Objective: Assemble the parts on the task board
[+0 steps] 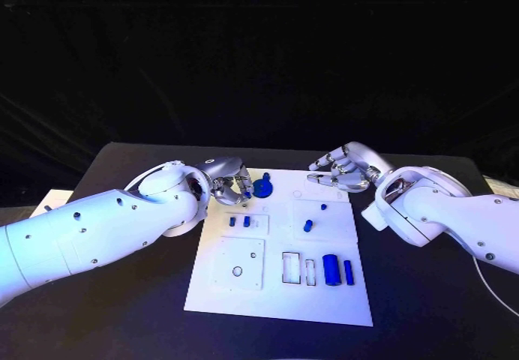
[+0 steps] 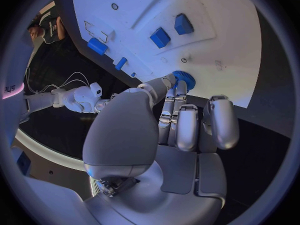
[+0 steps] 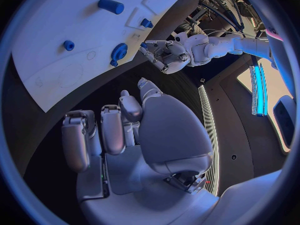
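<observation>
The white task board (image 1: pixel 325 300) lies in the middle of the table. At its far left corner my left hand (image 1: pixel 229 185) is beside a blue gear (image 1: pixel 263 184), the gear lying flat on the board. In the left wrist view the fingertips (image 2: pixel 169 81) are in front of the gear (image 2: pixel 184 78). My right hand (image 1: pixel 346 169) hovers over the board's far right corner, fingers curled in with nothing in them. Small blue parts (image 1: pixel 247 221) (image 1: pixel 310 224) lie mid-board, and a blue cylinder (image 1: pixel 330 268) lies near the front.
A raised square plate (image 1: pixel 238 264) with holes sits at the board's front left, with open slots (image 1: pixel 292 268) beside it. Black table (image 1: pixel 433 300) surrounds the board on all sides. The right wrist view shows my left hand (image 3: pixel 164 52) by the gear (image 3: pixel 117 52).
</observation>
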Motion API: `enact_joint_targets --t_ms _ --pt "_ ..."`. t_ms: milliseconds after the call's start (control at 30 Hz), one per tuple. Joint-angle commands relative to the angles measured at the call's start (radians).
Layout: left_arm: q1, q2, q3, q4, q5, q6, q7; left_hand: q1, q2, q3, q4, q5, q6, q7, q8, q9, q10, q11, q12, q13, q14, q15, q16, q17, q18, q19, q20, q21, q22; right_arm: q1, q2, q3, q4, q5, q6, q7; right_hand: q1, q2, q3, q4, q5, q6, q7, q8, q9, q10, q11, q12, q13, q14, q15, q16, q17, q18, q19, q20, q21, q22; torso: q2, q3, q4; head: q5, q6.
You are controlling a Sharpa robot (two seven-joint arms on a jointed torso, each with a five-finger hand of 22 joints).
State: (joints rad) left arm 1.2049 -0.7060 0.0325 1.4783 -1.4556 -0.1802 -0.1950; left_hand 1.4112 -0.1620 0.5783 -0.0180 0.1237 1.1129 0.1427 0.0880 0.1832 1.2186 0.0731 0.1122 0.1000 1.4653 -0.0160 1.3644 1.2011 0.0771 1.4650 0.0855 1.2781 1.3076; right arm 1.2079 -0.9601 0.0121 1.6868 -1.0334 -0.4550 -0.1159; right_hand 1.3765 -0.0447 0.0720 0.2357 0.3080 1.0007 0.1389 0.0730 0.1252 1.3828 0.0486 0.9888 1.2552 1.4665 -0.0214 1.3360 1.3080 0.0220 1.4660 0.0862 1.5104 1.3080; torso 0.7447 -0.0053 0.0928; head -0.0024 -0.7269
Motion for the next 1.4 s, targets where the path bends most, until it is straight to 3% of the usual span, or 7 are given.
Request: enact_joint_targets --t_ms 33,400,767,1400 --pt "0.000 -0.002 0.001 -0.006 0.025 0.040 -0.005 -0.012 0.001 0.006 0.002 -0.006 0.005 0.005 -0.007 -0.001 0.005 0.003 -0.004 -0.001 0.035 0.007 -0.003 -0.001 -0.017 0.020 0.004 0.003 0.106 -0.001 0.001 0.000 0.001 -0.003 0.010 0.008 0.007 -0.001 -0.003 -0.005 0.007 0.003 0.001 -0.002 0.002 -0.010 0.001 -0.002 0.000 0.049 -0.001 -0.007 0.024 0.008 0.015 0.003 -0.006 0.155 0.001 0.0002 -0.0008 0.006 -0.004" --pt "0.000 -0.011 -0.001 -0.017 0.016 0.115 -0.028 -0.023 -0.003 0.003 0.004 -0.010 0.004 0.005 -0.010 -0.002 0.006 0.003 -0.010 -0.002 0.034 0.007 -0.003 -0.003 -0.016 0.019 0.005 0.001 0.106 -0.001 0.002 0.000 0.001 -0.002 0.010 0.009 0.007 0.001 -0.004 -0.004 0.008 0.004 0.001 -0.001 0.002 -0.009 0.001 -0.001 0.000 0.049 -0.001 -0.009 0.022 0.008 0.014 0.003 -0.007 0.154 0.001 0.0010 -0.0019 0.007 -0.004" --pt "-0.001 0.002 -0.006 -0.035 0.006 0.118 -0.026 -0.024 -0.003 0.003 0.005 -0.010 0.004 0.005 -0.010 -0.003 0.006 0.003 -0.011 -0.002 0.034 0.007 -0.003 -0.003 -0.016 0.018 0.005 -0.001 0.105 -0.001 0.004 0.000 0.001 -0.005 0.011 0.009 0.007 0.001 -0.004 -0.004 0.008 0.004 0.001 -0.001 0.002 -0.009 0.001 -0.001 0.000 0.049 -0.001 -0.009 0.022 0.008 0.014 0.003 -0.007 0.154 0.001 0.0016 -0.0037 0.007 -0.005" --pt "-0.002 0.024 -0.013 -0.045 -0.007 0.125 -0.022 -0.027 -0.003 0.002 0.006 -0.011 0.005 0.005 -0.010 -0.003 0.008 0.003 -0.012 -0.001 0.034 0.007 -0.003 -0.004 -0.015 0.017 0.005 -0.003 0.104 -0.001 0.003 0.000 0.000 -0.005 0.011 0.008 0.007 0.001 -0.004 -0.004 0.008 0.004 0.001 -0.001 0.002 -0.009 0.001 -0.001 0.000 0.049 -0.001 -0.009 0.022 0.008 0.014 0.003 -0.007 0.154 0.001 0.0009 -0.0013 0.001 -0.005"
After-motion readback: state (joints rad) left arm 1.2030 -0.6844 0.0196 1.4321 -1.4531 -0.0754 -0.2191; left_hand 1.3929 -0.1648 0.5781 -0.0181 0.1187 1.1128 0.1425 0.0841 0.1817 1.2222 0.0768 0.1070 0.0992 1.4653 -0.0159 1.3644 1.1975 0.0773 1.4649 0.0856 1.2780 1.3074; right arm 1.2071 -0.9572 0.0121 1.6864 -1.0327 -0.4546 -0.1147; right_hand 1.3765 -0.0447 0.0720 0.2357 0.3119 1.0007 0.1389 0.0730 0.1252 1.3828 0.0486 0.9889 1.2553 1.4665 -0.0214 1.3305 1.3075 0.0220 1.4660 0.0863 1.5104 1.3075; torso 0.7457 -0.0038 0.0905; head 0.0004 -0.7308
